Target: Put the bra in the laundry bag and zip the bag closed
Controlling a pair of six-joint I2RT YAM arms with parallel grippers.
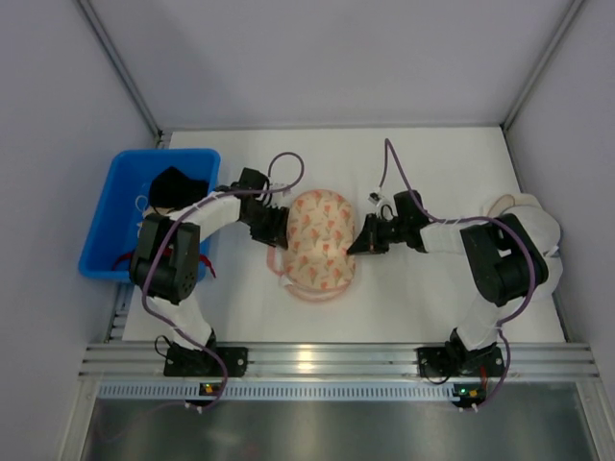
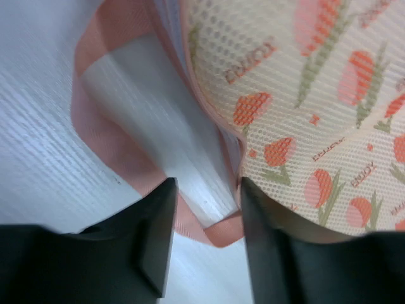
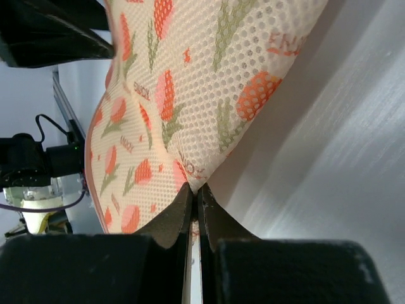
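The laundry bag (image 1: 320, 240) sits mid-table (image 1: 432, 173), folded into one printed dome. The right end effector (image 3: 195, 189) pinches its right edge, fingers tight on the mesh. The left end effector (image 2: 205, 187) is spread at the bag's left rim, with a pink strap loop (image 2: 212, 233) across the gap.

Setting is identified as a robotics lab test cell. A white table (image 1: 423, 298) is enclosed by plain grey panels (image 1: 58, 144) held in metal struts (image 1: 120, 67). The left arm base (image 1: 202, 357) and right arm base (image 1: 461, 360) are bolted to an aluminium rail (image 1: 327, 360) at the near edge. Exposed purple cables (image 1: 287, 155) are looped over the arms. A blue plastic bin (image 1: 163, 154) is set on the left.
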